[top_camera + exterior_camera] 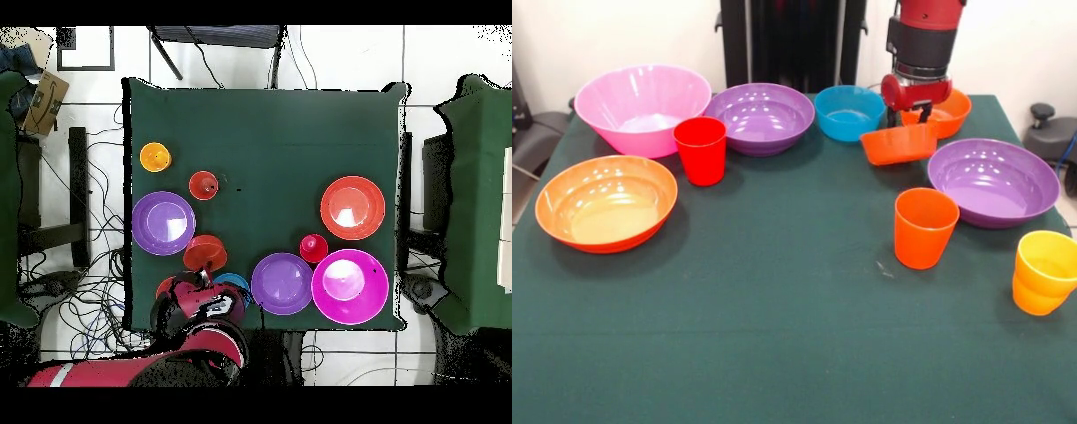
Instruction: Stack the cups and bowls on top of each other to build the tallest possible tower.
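Claw [920, 115] pinches the rim of a small glossy orange plastic bowl [899, 144], which hangs tilted just above the green surface [777, 300] at 1 o'clock, between the blue plastic bowl [848, 112] and wide purple plastic bowl [993, 181]. Risk: the one-sided rim grip slips and the bowl drops or swings into the second small orange bowl [946, 110] behind.

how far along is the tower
Nothing is stacked yet: every cup and bowl sits alone on the table. In hand: the gripper holds a small orange bowl, tilted, above the cloth. Left: all the stacking, including the orange cup and blue bowl.
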You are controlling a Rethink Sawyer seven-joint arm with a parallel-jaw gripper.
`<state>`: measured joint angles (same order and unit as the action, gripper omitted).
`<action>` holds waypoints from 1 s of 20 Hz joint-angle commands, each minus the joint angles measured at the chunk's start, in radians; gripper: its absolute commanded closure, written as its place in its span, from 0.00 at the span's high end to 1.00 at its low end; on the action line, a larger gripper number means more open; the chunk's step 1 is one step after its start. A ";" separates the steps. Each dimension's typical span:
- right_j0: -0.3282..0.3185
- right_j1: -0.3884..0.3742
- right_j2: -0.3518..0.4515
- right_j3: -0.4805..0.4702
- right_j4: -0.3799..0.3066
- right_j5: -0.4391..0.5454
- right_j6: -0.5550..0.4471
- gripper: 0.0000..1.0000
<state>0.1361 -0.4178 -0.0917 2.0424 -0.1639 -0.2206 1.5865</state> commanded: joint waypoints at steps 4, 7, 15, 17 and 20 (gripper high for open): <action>-0.023 0.018 0.090 -0.032 -0.011 -0.014 0.173 1.00; -0.020 -0.005 0.097 -0.029 0.007 0.039 0.173 1.00; -0.015 -0.053 0.101 -0.024 0.045 0.162 0.169 1.00; -0.011 -0.054 0.098 -0.028 0.049 0.170 0.171 1.00; -0.007 -0.058 0.097 -0.031 0.053 0.185 0.172 1.00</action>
<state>0.1317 -0.4601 -0.0924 2.0425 -0.1637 -0.1608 1.5916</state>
